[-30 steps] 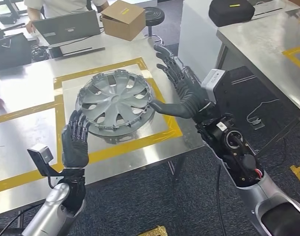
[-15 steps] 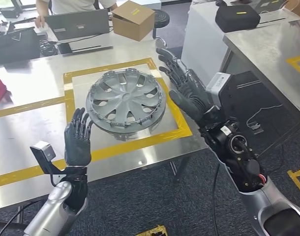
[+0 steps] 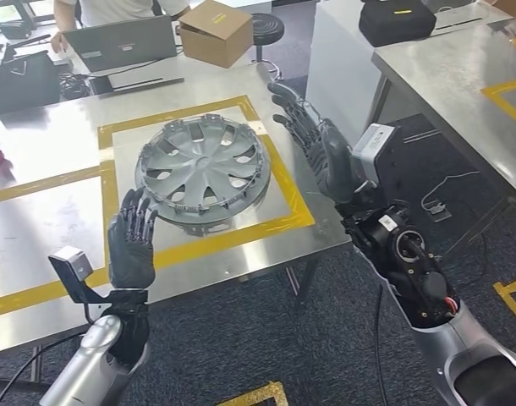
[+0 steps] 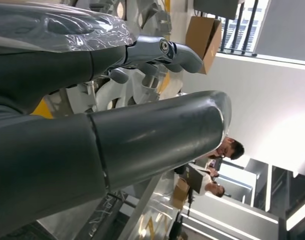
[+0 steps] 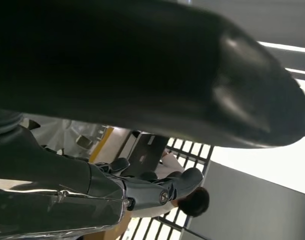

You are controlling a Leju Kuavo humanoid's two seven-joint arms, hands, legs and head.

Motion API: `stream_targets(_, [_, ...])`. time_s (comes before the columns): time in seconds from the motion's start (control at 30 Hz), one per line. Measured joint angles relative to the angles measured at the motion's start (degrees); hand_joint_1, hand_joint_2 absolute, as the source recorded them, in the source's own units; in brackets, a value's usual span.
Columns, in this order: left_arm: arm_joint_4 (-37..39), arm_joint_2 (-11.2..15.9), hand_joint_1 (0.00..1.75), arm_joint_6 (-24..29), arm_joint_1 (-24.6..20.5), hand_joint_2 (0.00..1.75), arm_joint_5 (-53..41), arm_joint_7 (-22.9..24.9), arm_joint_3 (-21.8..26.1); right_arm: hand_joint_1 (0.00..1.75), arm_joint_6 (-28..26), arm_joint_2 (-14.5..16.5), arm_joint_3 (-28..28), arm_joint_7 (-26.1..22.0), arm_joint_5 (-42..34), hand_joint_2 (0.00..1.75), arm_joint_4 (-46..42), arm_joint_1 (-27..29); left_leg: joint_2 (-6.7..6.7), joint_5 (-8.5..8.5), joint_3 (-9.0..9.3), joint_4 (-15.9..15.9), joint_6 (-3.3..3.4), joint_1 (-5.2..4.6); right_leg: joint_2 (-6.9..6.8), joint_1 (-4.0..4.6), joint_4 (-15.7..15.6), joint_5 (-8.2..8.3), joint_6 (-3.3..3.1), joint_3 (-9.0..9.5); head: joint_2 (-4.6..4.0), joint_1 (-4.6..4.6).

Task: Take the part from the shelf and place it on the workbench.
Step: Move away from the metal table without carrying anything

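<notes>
The big grey wheel cover (image 3: pixel 202 172) already lies flat on the shiny workbench (image 3: pixel 45 161) inside the yellow tape square (image 3: pixel 268 228), so the job looks nearly done, with the left hand (image 3: pixel 131 245) and right hand (image 3: pixel 319 144) open, maybe just clear.

No text, brand, number or sign could be read anywhere. The cardboard box (image 3: pixel 216 31) at the far edge of the tabletop (image 3: pixel 45 161) carried a small yellow label, too small to make out. The black case (image 3: pixel 396 20) on the further table bore a short yellow strip with no legible characters. A white sticker on the right arm (image 3: pixel 387 222), just behind the wrist, held tiny dark print that stayed blurred. The grey hubcap (image 3: pixel 201 171) showed no readable marking, and the laptop (image 3: pixel 119 43) lid bore a small, faint logo.
</notes>
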Motion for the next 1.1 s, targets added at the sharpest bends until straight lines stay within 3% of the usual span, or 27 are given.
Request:
stream_targets(0.03, [0.0, 0.0, 0.00, 0.0, 0.1, 0.00, 0.0, 0.0, 0.0, 0.00, 0.0, 0.0, 0.0, 0.0, 0.0, 0.00, 0.0, 0.0, 0.01, -0.97, -0.73, 2.4, -0.19, 0.16, -0.03, -0.03, 0.0, 0.28, 0.04, -0.43, 0.00, -0.05])
stream_targets(0.07, [0.0, 0.1, 0.00, 0.0, 0.1, 0.00, 0.0, 0.0, 0.0, 0.00, 0.0, 0.0, 0.0, 0.0, 0.0, 0.00, 0.0, 0.1, 0.02, -0.80, -0.27, 2.5, -0.31, 0.31, -0.02, -0.08, 0.1, 0.55, 0.16, -0.82, 0.00, -0.08])
stream_targets(0.1, [0.0, 0.1, 0.00, 0.0, 0.1, 0.00, 0.0, 0.0, 0.0, 0.00, 0.0, 0.0, 0.0, 0.0, 0.0, 0.00, 0.0, 0.1, 0.02, 0.36, 1.44, 0.1, -0.32, 0.43, 0.01, -0.16, 0.1, 0.79, 0.33, -1.15, 0.00, -0.11])
stream_targets(0.17, [0.0, 0.1, 0.00, 0.0, 0.0, 0.00, 0.0, 0.0, 0.0, 0.00, 0.0, 0.0, 0.0, 0.0, 0.0, 0.00, 0.0, 0.1, 0.00, 3.31, 6.67, -8.4, -0.15, 0.54, 0.08, -0.21, 0.4, 1.13, 0.79, -1.63, 0.00, -0.21])
stream_targets(0.23, [0.0, 0.1, 0.00, 0.0, -0.2, 0.00, 0.0, 0.0, 0.0, 0.00, 0.0, 0.0, 0.0, 0.0, 0.0, 0.00, 0.0, 0.0, -0.20, 4.78, 9.44, -13.6, 0.44, 0.40, 0.12, -0.06, 0.6, 1.51, 1.43, -2.03, 0.00, -0.16])
stream_targets(0.33, [0.0, 0.1, 0.00, 0.0, -0.2, 0.00, 0.0, 0.0, 0.0, 0.00, 0.0, 0.0, 0.0, 0.0, 0.0, 0.00, 0.0, 0.0, -0.30, 5.54, 9.11, -14.1, 1.71, 0.20, 0.18, -0.14, 0.6, 2.02, 2.58, -2.45, 0.00, 0.03])
stream_targets(0.4, [0.0, 0.0, 0.00, 0.0, -0.2, 0.00, 0.0, 0.0, 0.0, 0.00, 0.0, 0.0, -0.1, 0.0, 0.0, 0.00, -0.1, 0.1, -0.14, 6.36, 8.65, -14.5, 2.74, 0.26, 0.13, -0.31, 2.8, -0.30, 3.09, -3.41, 0.00, 0.21])
stream_targets(0.5, [0.0, -0.2, 0.00, 0.0, -0.2, 0.00, 0.0, 0.0, 0.0, 0.00, 0.0, -0.2, -0.1, 0.0, 0.0, 0.00, -0.1, 0.1, -0.02, 7.61, 7.23, -14.7, 3.48, 0.05, 0.05, -0.27, 14.1, -8.04, 3.44, -6.88, 0.00, 0.97])
stream_targets(0.53, [0.0, -0.2, 0.00, 0.0, -0.1, 0.00, 0.0, 0.0, 0.0, 0.00, 0.0, -0.2, -0.1, 0.0, 0.0, 0.00, -0.1, 0.1, -0.03, 8.04, 6.64, -14.6, 3.54, -0.11, 0.05, -0.23, 17.1, -9.42, 3.46, -7.49, 0.00, 1.16])
stream_targets(0.57, [0.0, -0.2, 0.00, 0.0, -0.1, 0.00, 0.0, 0.0, 0.0, 0.00, 0.0, -0.2, -0.1, 0.0, 0.0, 0.00, -0.1, 0.1, -0.04, 8.48, 6.06, -14.6, 3.56, -0.27, 0.05, -0.20, 18.3, -9.58, 3.37, -7.16, 0.00, 1.30])
stream_targets(0.6, [0.0, -0.2, 0.00, 0.0, -0.1, 0.00, 0.0, 0.0, 0.0, 0.00, 0.0, -0.2, -0.1, 0.0, 0.0, 0.00, -0.1, 0.1, -0.06, 8.92, 5.51, -14.6, 3.55, -0.42, 0.05, -0.10, 17.1, -8.61, 3.14, -5.68, 0.00, 1.41])
stream_targets(0.67, [0.0, -0.2, 0.00, 0.0, -0.1, 0.00, 0.0, 0.0, 0.0, 0.00, 0.0, -0.2, -0.1, 0.0, 0.0, 0.00, -0.1, 0.1, -0.12, 9.76, 4.68, -14.5, 3.39, -0.65, 0.04, 0.31, 9.2, -5.96, 2.23, -0.05, 0.00, 1.69])
stream_targets(0.73, [0.0, -0.2, 0.00, 0.0, -0.1, 0.00, 0.0, 0.0, 0.0, 0.00, 0.0, -0.2, -0.1, 0.0, 0.0, 0.00, -0.3, 0.0, -0.14, 10.62, 4.26, -14.6, 2.99, -0.78, -0.03, 0.84, 1.9, -4.95, 1.50, 4.48, 0.00, 1.72])
stream_targets(0.77, [0.0, -0.2, 0.00, 0.0, -0.1, 0.00, 0.0, 0.0, 0.0, 0.00, 0.0, -0.2, -0.1, 0.0, 0.0, 0.00, -0.3, -0.1, -0.11, 11.09, 4.18, -14.7, 2.69, -0.74, -0.05, 1.06, 0.4, -5.01, 1.29, 5.22, 0.00, 1.70])
stream_targets(0.83, [0.0, -0.2, 0.00, 0.0, -0.1, 0.00, 0.0, 0.0, 0.0, 0.00, 0.0, -0.2, -0.1, 0.0, 0.0, 0.00, -0.4, -0.2, -0.14, 11.98, 4.02, -15.2, 2.07, -0.68, -0.13, 1.03, -0.3, -3.99, 0.87, 4.77, 0.00, 1.63])
stream_targets(0.87, [0.0, -0.2, 0.00, 0.0, -0.2, 0.00, 0.0, 0.0, 0.0, 0.00, 0.0, -0.2, -0.1, 0.0, 0.0, 0.00, -0.4, -0.2, -0.21, 11.61, 3.66, -15.0, 1.72, -0.68, -0.22, 0.84, -0.7, -3.30, 0.57, 4.48, 0.00, 1.57])
stream_targets(0.9, [0.0, -0.1, 0.00, 0.0, -0.2, 0.00, 0.0, 0.0, 0.0, 0.00, 0.0, -0.2, 0.0, 0.0, 0.0, 0.00, -0.5, -0.3, -0.29, 10.12, 3.00, -13.8, 1.33, -0.67, -0.33, 0.58, -1.1, -2.45, 0.23, 3.97, 0.00, 1.25])
stream_targets(1.0, [0.0, 0.0, 0.00, 0.0, -0.2, 0.00, 0.1, 0.0, 0.0, 0.00, 0.0, -0.2, 0.0, 0.0, 0.0, 0.00, -0.5, -0.2, -0.31, 1.69, -0.20, -3.9, 0.11, -0.20, -0.53, 0.29, -1.5, -0.19, -0.29, 1.69, 0.00, 0.15])
stream_targets(1.03, [0.0, 0.1, 0.00, 0.0, -0.1, 0.00, 0.1, 0.0, 0.0, 0.00, 0.1, -0.2, 0.0, 0.0, 0.0, 0.00, -0.5, -0.2, -0.30, 0.15, -0.92, -0.3, -0.19, 0.01, -0.57, 0.25, -1.4, 0.46, -0.28, 0.76, 0.00, 0.01])
stream_targets(1.07, [0.0, 0.1, 0.00, 0.0, 0.0, 0.00, 0.1, 0.0, 0.0, 0.00, 0.1, -0.2, 0.0, 0.0, 0.0, 0.00, -0.5, -0.1, -0.29, 0.04, -0.96, 2.1, -0.44, 0.21, -0.58, 0.19, -1.3, 1.14, -0.20, -0.18, 0.00, -0.08])
stream_targets(1.1, [0.0, 0.2, 0.00, 0.0, 0.0, 0.00, 0.1, 0.0, 0.0, 0.00, 0.1, -0.2, 0.0, 0.0, 0.0, 0.00, -0.5, -0.1, -0.29, 1.16, -0.08, 2.5, -0.63, 0.40, -0.58, 0.10, -1.2, 1.79, -0.05, -1.15, 0.00, -0.14])
